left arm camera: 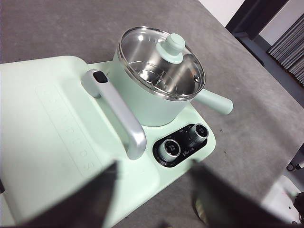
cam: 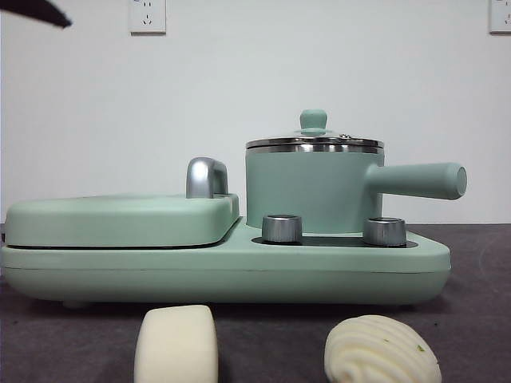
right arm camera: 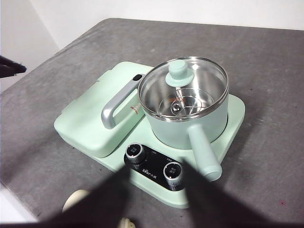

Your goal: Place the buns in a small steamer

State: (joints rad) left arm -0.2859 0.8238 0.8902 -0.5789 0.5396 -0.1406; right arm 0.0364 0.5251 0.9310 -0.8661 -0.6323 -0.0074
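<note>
The small steamer is a mint-green pot with a steel rim, a long side handle and a glass lid with a green knob. It stands shut on the right half of a mint-green cooker. Both buns lie on the table in front of the cooker: a smooth block bun and a ridged shell bun with green flecks. My left gripper hovers open in front of the cooker. My right gripper also hangs open, high in front of the steamer. Below it the smooth bun peeks out.
The cooker's left half is a flat hinged griddle lid with a silver handle. Two steel dials sit on its front panel. A black arm tip shows at the top left corner. The grey table spreads around the cooker.
</note>
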